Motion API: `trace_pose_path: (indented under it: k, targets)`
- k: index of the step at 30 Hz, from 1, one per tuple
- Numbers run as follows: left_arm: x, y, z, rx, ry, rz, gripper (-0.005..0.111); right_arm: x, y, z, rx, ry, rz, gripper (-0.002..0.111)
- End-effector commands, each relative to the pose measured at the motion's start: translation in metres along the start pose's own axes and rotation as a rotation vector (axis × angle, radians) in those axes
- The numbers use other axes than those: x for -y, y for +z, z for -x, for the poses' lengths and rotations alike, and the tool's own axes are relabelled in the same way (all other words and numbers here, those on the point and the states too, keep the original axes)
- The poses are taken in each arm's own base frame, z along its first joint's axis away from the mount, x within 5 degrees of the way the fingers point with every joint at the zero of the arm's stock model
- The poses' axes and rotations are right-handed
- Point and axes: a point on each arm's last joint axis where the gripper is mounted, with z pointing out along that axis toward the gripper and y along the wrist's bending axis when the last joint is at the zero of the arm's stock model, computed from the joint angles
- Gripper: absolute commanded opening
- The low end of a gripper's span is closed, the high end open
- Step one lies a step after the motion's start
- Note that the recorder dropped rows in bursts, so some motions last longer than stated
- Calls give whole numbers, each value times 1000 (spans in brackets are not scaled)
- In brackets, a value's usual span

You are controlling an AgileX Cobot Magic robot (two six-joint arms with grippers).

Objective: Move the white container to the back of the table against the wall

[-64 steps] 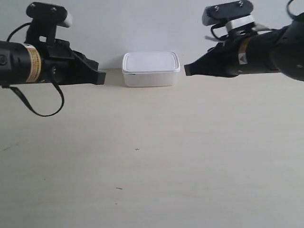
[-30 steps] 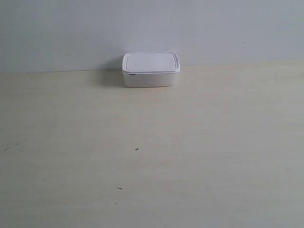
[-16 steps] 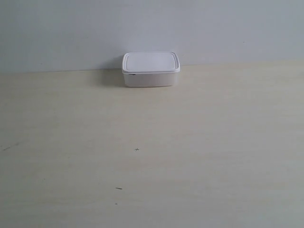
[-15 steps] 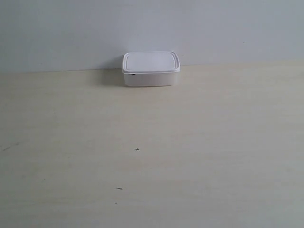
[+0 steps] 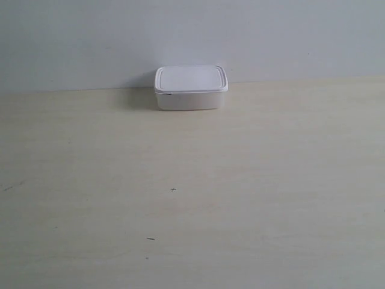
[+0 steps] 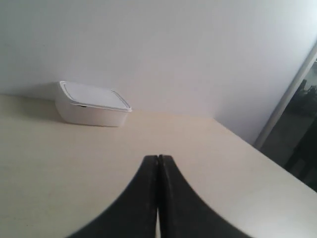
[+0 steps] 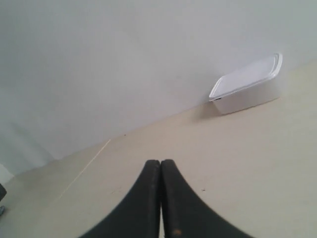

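Observation:
The white container (image 5: pixel 190 88) stands with its lid on at the far side of the cream table (image 5: pixel 192 198), its back edge at the pale grey-blue wall (image 5: pixel 192 36). No arm shows in the exterior view. In the left wrist view the container (image 6: pixel 91 103) lies well ahead of my left gripper (image 6: pixel 158 157), whose black fingers are pressed together on nothing. The right wrist view shows the container (image 7: pixel 246 85) far from my right gripper (image 7: pixel 160 162), also shut and empty.
A few tiny dark specks (image 5: pixel 173 189) mark the table. In the left wrist view the table's edge and a dark upright frame (image 6: pixel 292 124) stand off to one side. A thin pale line (image 7: pixel 84 168) crosses the table in the right wrist view.
Both arms, which flanked the container about two seconds ago, have left the exterior view. The container has not moved over the last second.

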Motion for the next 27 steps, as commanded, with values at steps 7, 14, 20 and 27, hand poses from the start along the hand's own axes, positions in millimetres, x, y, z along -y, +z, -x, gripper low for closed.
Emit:
trace_pose_path:
  k: [7, 14, 20, 27]
  targets:
    - [4, -1, 0, 19, 306, -44, 0, 4, 0, 4, 70, -351, -37, 0]
    - [-2, -1, -2, -11, 348, 13, 0, 5, 0, 4, 62, -436, -49, 0]
    - [-2, -1, -2, -15, 351, 19, 0, 5, 0, 3, 62, -390, -43, 0]
    - [-2, -1, -2, -15, 357, 19, 0, 5, 0, 3, 62, -390, -43, 0]
